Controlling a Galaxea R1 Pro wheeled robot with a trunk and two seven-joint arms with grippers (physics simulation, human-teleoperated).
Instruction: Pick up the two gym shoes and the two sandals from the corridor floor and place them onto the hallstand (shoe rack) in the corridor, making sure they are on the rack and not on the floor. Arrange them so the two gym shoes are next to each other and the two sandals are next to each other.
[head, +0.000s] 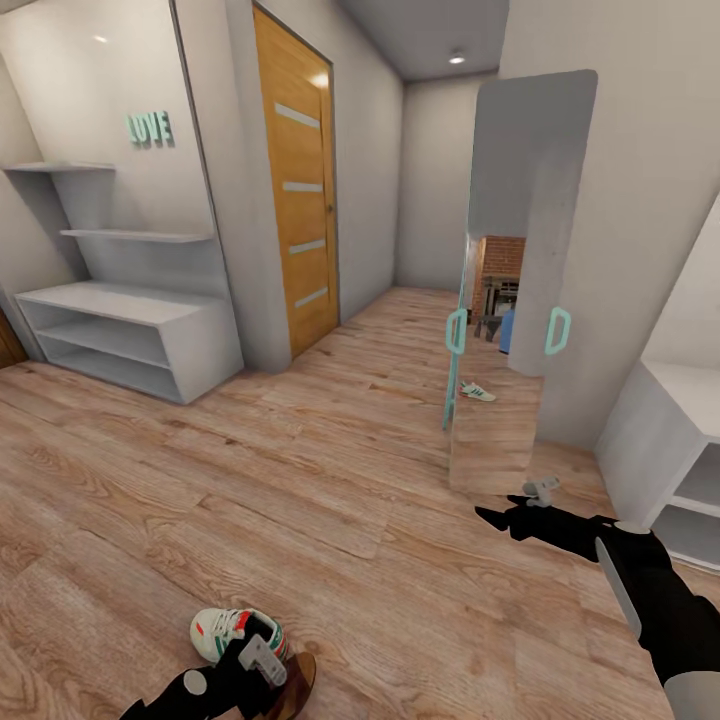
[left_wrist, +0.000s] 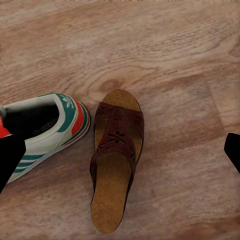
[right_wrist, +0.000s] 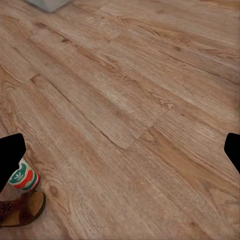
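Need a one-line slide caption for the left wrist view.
Left wrist camera looking down on a brown sandal lying beside a gym shoe on the corridor floor.

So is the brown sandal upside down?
No, the sandal lies right way up on the floor: its strap and tan footbed face up.

Head view, bottom left: left hand (head: 262, 668) covers most of sandal (head: 297, 685) and rear of sneaker (head: 228, 630); finger spread unreadable there. Mid frame: second sneaker (head: 477, 391) tiny, seen reflected in mirror door (head: 500, 330), detail unclear. Rack (head: 120, 330) cut by right edge.

Left wrist view: sneaker (left_wrist: 45, 132) cut at left edge, partly behind dark fingertip (left_wrist: 9, 160).

Right wrist view: sneaker (right_wrist: 24, 178) mostly behind fingertip (right_wrist: 10, 155); sandal (right_wrist: 20, 210) cut at left edge.
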